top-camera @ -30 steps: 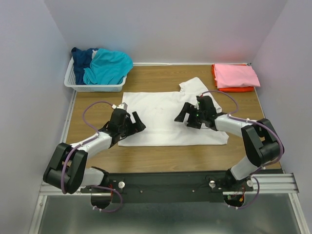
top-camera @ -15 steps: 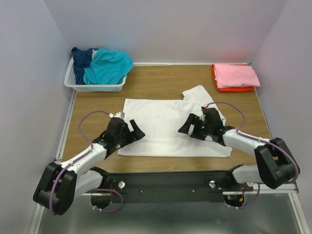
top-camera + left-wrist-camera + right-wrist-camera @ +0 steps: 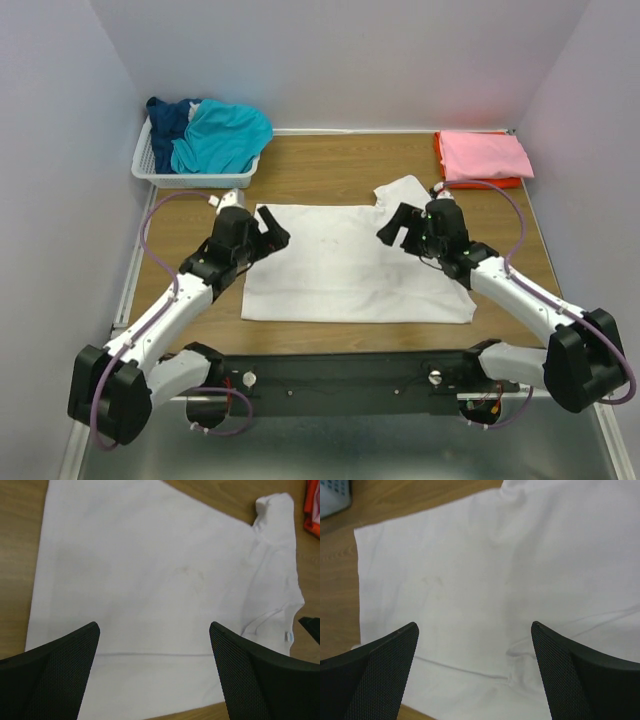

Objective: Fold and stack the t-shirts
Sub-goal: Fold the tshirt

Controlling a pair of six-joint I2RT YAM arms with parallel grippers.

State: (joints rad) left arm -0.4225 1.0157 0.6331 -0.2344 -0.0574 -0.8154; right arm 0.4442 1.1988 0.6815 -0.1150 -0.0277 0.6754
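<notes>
White t-shirt (image 3: 350, 265) lies flat on the bench (image 3: 330, 160), long axis 9-to-3. Our left gripper (image 3: 272, 232) hovers at its 10 o'clock corner, right gripper (image 3: 393, 225) at 2, both spread wide, empty, equally near.

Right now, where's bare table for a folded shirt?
Bare wood lies between the slatted basket and the folded pink t-shirt, beyond the white t-shirt; a narrower strip fronts it. Crowded: the middle, under left gripper and right gripper.

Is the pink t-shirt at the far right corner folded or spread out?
Folded: the pink t-shirt is a compact rectangle resting on the orange t-shirt.
</notes>
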